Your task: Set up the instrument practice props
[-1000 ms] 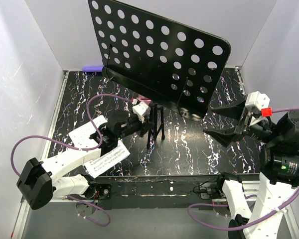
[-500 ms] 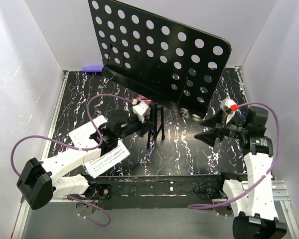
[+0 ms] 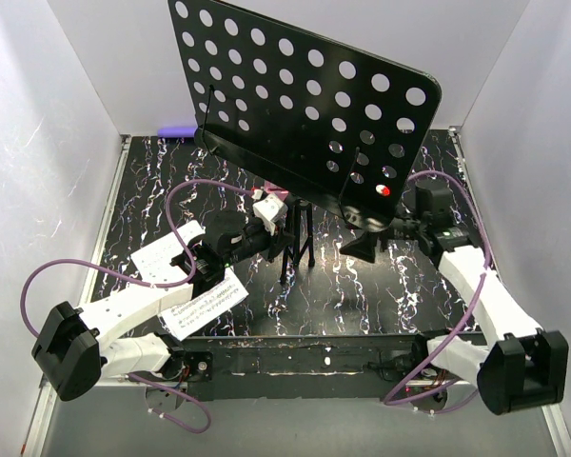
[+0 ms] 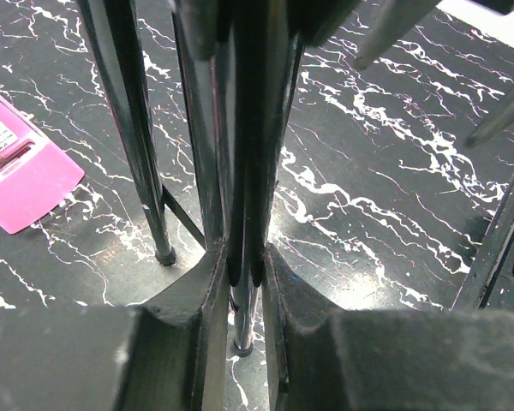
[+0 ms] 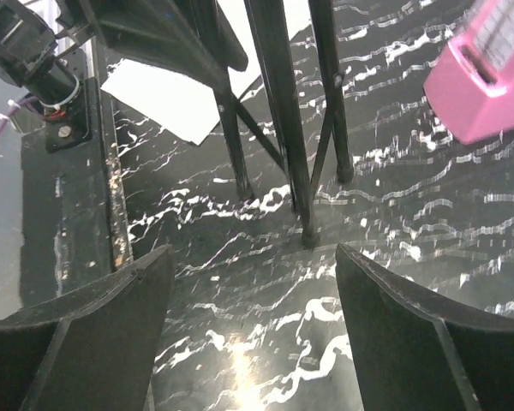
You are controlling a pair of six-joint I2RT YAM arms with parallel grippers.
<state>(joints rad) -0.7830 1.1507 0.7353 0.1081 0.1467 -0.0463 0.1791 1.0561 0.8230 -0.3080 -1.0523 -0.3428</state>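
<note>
The black music stand (image 3: 305, 105) stands upright mid-table, its perforated desk tilted over its tripod legs (image 3: 295, 249). My left gripper (image 3: 272, 236) is shut on the stand's tripod, well above the table. My right gripper (image 3: 366, 244) hangs open just right of the legs, under the desk's lower edge, with only bare table between its fingers (image 5: 111, 308). Two white sheet-music pages (image 3: 160, 257) (image 3: 207, 305) lie under the left arm. The pink metronome (image 4: 21, 171) lies behind the stand legs, and only its corner (image 5: 488, 68) shows in the right wrist view.
A purple object (image 3: 176, 130) lies at the back left edge against the wall. White walls close in the black marbled table (image 3: 362, 295) on three sides. The stand's desk overhangs the table's back half. A purple cable (image 3: 195, 186) loops above the left arm.
My right arm has swung in from the right edge toward the stand, its open gripper now lower beside the tripod legs. The left arm and the stand have not moved.
</note>
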